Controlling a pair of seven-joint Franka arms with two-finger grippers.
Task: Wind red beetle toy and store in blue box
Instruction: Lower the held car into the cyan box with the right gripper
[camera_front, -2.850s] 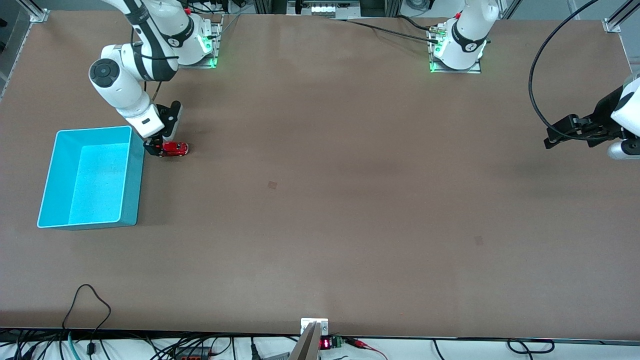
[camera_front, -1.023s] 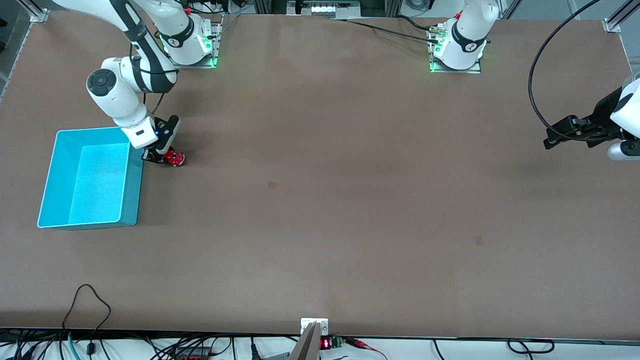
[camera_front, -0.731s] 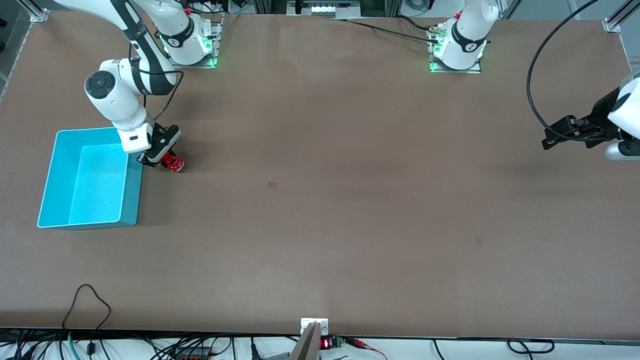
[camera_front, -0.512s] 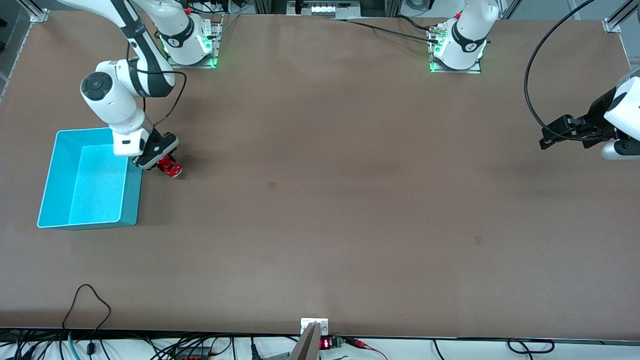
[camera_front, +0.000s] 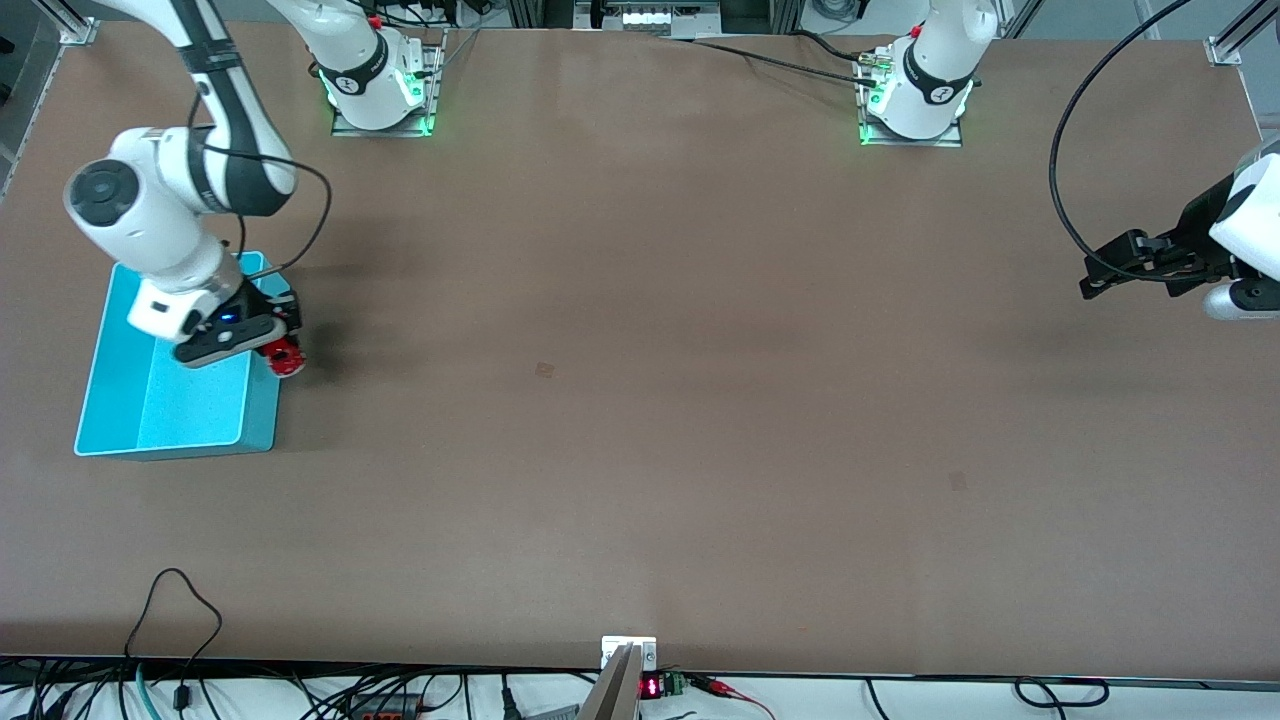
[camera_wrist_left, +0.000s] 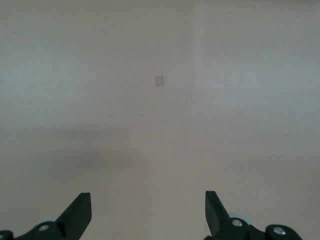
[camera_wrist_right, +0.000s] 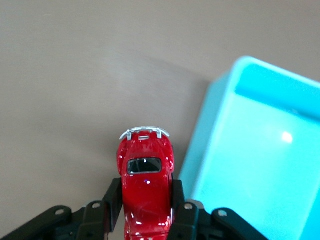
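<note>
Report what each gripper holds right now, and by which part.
The right gripper clamps the small glossy red beetle toy car by its two sides, lifted beside the light-blue plastic box's rim. The left gripper waits open, holding nothing.

You're looking at a robotics lab / test cell, not a home or shop. Two white Franka arms are sitting bolted on metal base plates (camera_front: 380, 118) w/ green status LEDs glowing, along one edge of a big plain brown table (camera_front: 640, 400). Aluminium extrusion framing (camera_front: 1235, 40) is showing at the corners. Loose cables (camera_front: 170, 610) and power strips are running along the edge nearest the front cam, plus a small board w/ a red digit display (camera_front: 650, 688) lit.
</note>
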